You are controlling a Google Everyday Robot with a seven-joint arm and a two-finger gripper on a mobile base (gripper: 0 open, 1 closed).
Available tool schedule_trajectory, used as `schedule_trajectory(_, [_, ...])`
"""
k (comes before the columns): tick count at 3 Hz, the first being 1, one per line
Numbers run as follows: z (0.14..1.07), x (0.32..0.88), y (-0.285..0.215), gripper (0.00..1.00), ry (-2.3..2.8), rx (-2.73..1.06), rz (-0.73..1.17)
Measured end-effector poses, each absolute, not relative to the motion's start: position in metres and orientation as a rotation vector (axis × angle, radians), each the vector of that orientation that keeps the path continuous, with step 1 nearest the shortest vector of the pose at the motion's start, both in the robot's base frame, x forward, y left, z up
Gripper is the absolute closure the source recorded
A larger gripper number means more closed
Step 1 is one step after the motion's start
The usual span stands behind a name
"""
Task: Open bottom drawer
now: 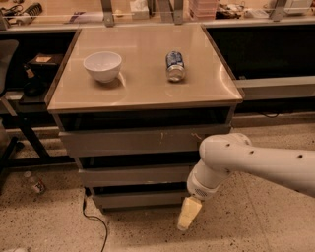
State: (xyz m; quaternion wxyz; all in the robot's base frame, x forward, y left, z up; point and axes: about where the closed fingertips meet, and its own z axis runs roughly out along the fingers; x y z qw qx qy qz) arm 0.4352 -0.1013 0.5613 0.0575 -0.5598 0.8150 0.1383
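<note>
- Nearest to me, the gripper [189, 212] hangs low over the speckled floor [246, 226], just in front of the desk's lower right corner. Its pale yellowish tip points down and a little to the left.
- Whether the jaws are spread or pressed together I cannot tell from here.
- The white arm [256, 162] comes in from the right of the desk, runs nearly level to a rounded elbow, then bends sharply down through a short ribbed wrist to the gripper.
- A dark cable [93, 221] trails across the floor at the foot of the desk, towards its left side.
- The bottom drawer [140, 199] is the lowest and slimmest grey front in the desk. It looks pushed in, with a dark gap above it. The gripper is just beside its right end; I cannot tell whether the two touch.
- Above it is the middle drawer [133, 175], and above that the taller top drawer [128, 141]. The arm's elbow covers their right ends.
- A small bottle [34, 183] lies on the floor to the left of the desk.
- On the beige top of the desk [142, 91], a white bowl [102, 65] stands upright on the left half.
- A can [175, 65] lies on its side right of the bowl, well apart from it.
- Behind the desk runs a cluttered back ledge [147, 10].
</note>
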Motion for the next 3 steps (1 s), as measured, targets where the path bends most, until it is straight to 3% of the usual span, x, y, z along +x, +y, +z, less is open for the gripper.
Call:
schedule_trajectory(2, [0.422, 0.435, -0.070, 0.00, 2.578, -1.630, 0.596])
schedule_trajectory(3, [0.422, 0.435, -0.070, 0.00, 2.578, -1.630, 0.596])
